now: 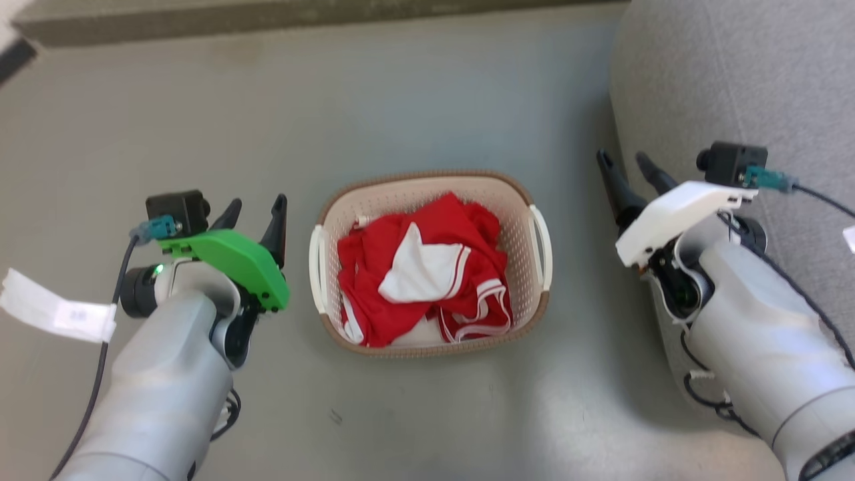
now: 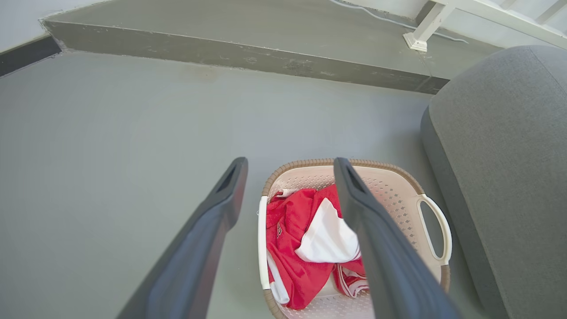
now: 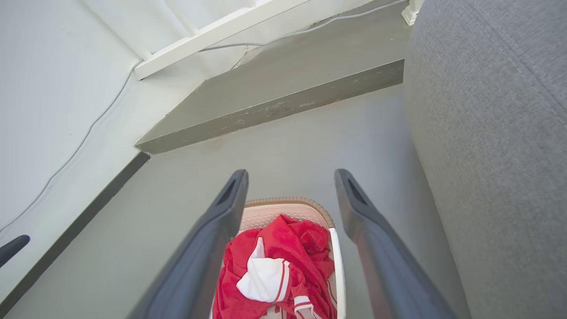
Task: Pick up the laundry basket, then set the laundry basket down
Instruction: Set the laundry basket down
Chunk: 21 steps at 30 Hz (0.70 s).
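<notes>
Approach is unfolding: the laundry basket (image 1: 427, 176), holding red-and-white clothes (image 1: 427, 267), is sitting on the floor (image 1: 427, 100) beside a grey sofa (image 1: 735, 80). The left gripper (image 1: 257, 204) and right gripper (image 1: 622, 159) are hovering either side, both spread and empty. Next, each is needing to descend onto its nearest handle (image 1: 542, 248).

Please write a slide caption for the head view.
Open left pincer and right pincer flank cream perforated plastic basket of red-and-white clothes.

One laundry basket (image 1: 427, 176) with two handles (image 1: 316, 267) (image 1: 542, 237), one clothing heap (image 1: 374, 267), two tools (image 1: 257, 204) (image 1: 624, 160), one sofa (image 1: 735, 67).
</notes>
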Motion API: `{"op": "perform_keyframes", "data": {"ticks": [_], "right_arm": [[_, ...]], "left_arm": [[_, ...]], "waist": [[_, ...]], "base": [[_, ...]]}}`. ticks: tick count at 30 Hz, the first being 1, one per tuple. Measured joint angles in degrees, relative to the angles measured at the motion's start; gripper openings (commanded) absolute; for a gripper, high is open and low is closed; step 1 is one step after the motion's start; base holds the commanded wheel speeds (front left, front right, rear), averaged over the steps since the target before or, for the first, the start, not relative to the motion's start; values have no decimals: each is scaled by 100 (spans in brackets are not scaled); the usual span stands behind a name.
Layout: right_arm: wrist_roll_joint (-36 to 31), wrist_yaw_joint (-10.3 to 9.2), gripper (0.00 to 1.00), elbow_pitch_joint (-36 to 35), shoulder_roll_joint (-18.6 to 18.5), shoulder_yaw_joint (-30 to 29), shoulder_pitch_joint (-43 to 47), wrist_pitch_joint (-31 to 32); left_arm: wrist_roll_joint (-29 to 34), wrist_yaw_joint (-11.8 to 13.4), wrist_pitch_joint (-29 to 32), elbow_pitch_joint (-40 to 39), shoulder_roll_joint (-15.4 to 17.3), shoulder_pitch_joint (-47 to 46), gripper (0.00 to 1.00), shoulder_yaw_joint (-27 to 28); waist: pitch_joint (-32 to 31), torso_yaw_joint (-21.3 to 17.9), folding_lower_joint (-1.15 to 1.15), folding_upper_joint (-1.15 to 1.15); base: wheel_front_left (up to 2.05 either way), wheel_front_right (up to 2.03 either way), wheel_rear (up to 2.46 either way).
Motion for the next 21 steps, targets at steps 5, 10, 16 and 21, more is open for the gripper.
{"op": "perform_keyframes", "data": {"ticks": [5,10,16,21], "right_arm": [[-234,0,100,-279,-45,-181,402,0],[-593,0,100,-638,-133,-260,759,0],[-836,-4,100,-1167,-175,-646,1141,0],[-1007,-120,100,-1597,-189,-1062,1388,0]], "left_arm": [[120,0,1,-302,49,401,100,235],[353,10,1,-706,108,778,100,503],[653,155,1,-1247,241,1221,100,884],[922,286,0,-1706,358,1429,100,1177]], "waist": [[-413,25,0,0],[-817,52,0,0],[-1244,47,0,0],[-1475,11,0,0]], "base": [[0,0,0],[0,0,0],[0,0,0],[0,0,0]]}}
